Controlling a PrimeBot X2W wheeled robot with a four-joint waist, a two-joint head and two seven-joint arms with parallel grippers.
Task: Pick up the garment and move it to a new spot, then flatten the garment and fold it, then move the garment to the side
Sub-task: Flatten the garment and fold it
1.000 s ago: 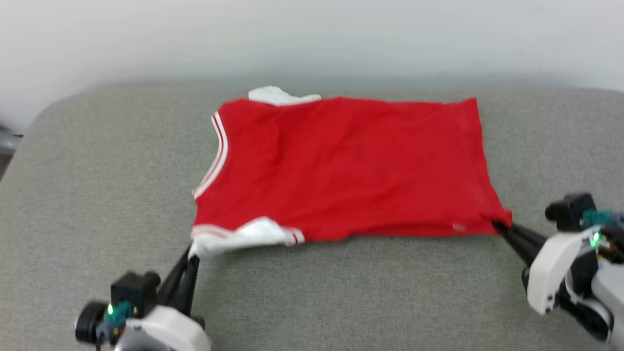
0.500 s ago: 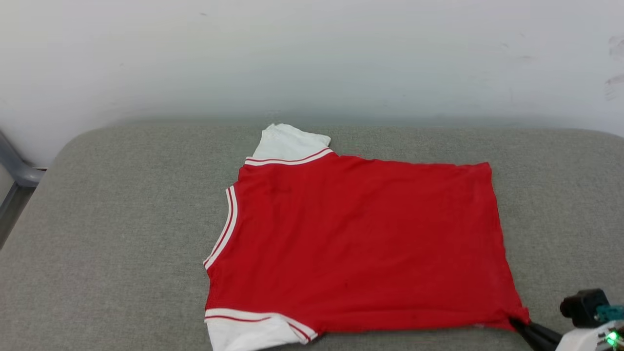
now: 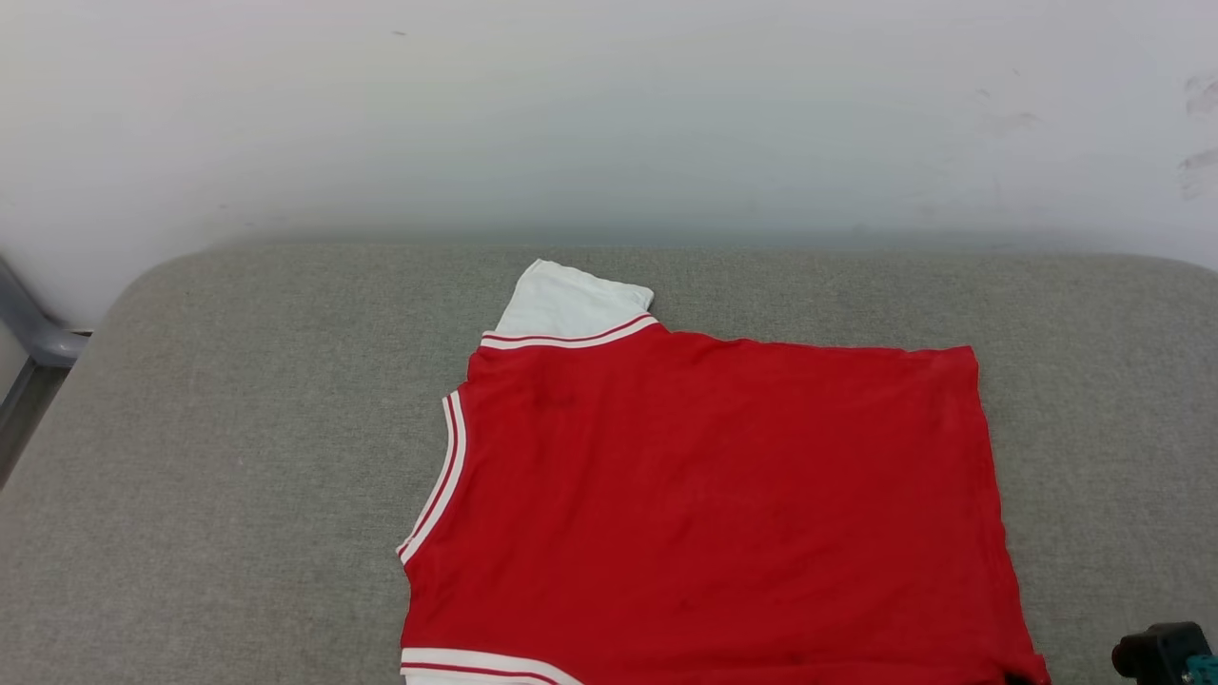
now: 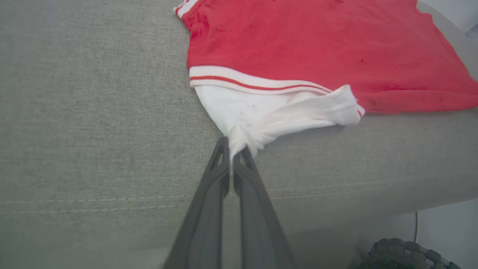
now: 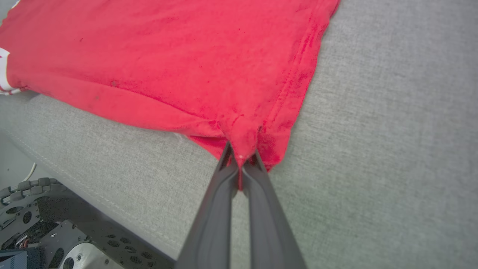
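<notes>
The shirt (image 3: 714,514) lies spread flat on the grey cushion (image 3: 238,428), collar toward the robot's left, its far white sleeve (image 3: 571,300) pointing at the wall (image 3: 609,114). The left gripper (image 4: 233,151) is closed on the bunched edge of the near white sleeve (image 4: 269,112). The right gripper (image 5: 241,157) is pinched tight on the near hem corner (image 5: 246,138), where the red cloth puckers. Both held corners sit near the cushion's front edge.
</notes>
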